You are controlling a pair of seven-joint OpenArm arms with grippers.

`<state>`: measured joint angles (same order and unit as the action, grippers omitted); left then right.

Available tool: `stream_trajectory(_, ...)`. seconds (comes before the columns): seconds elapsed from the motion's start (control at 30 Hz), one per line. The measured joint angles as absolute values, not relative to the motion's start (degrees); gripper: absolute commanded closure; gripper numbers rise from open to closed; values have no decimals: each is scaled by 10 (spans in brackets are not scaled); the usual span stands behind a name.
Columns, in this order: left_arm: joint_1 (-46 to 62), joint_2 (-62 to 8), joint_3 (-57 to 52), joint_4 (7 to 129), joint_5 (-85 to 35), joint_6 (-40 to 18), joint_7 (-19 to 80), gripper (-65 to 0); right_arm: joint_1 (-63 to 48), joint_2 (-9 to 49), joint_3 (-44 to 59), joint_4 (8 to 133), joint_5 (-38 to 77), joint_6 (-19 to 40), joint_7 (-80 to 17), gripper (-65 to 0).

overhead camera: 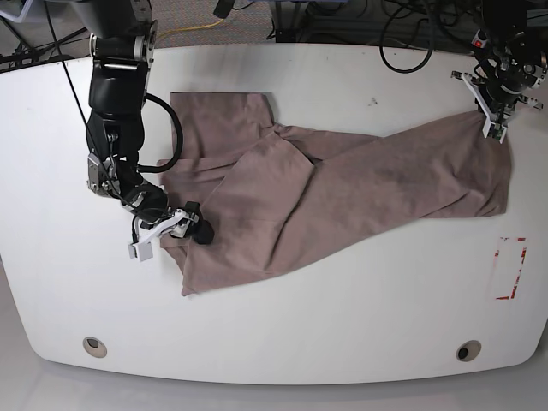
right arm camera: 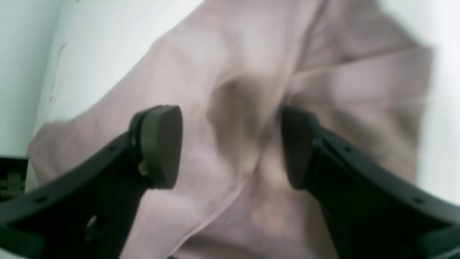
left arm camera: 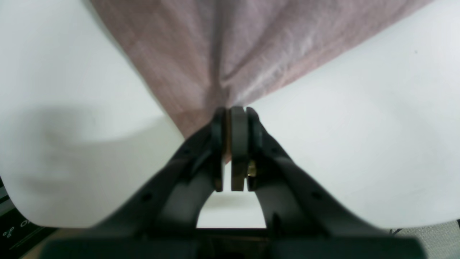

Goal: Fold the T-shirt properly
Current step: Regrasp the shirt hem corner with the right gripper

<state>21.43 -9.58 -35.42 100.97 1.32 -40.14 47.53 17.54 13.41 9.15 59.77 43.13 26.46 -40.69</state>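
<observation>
The base view looks straight down from high on the whole white oval table (overhead camera: 342,334). Each wrist view sits close behind its own black gripper, the left gripper (left arm camera: 233,118) and the right gripper (right arm camera: 230,144), facing the soft dusty pinkish-brown T-shirt (overhead camera: 342,193), which all three views share.

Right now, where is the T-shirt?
In the base view the T-shirt sprawls across the white table, the left hand pinching its right corner, the open right hand at its left edge.

I've got a white table (overhead camera: 342,317) w/ rounded corners; two round holes near its front edge, one left (overhead camera: 95,346), one right (overhead camera: 467,350). Red-outlined rectangle marking (overhead camera: 509,268) on the right side. Black cables (overhead camera: 402,30) & a yellow cable (overhead camera: 193,30) lie behind the far edge.
</observation>
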Motion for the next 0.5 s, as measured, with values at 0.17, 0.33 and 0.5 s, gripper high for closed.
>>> stream_trajectory(0.17, 214, -96, -354, 1010, 13, -401, 475, -10, 184, 127, 92, 593, 428, 263, -405, -415)
stream_trajectory(0.33, 214, -96, -354, 1010, 13, -401, 475, -10, 211, 96, 94, 571, 369, 265, -401, -415)
stream_trajectory(0.5, 214, -96, -354, 1010, 13, -401, 475, -10, 237, 78, 94, 531, 325, 268, -373, -415)
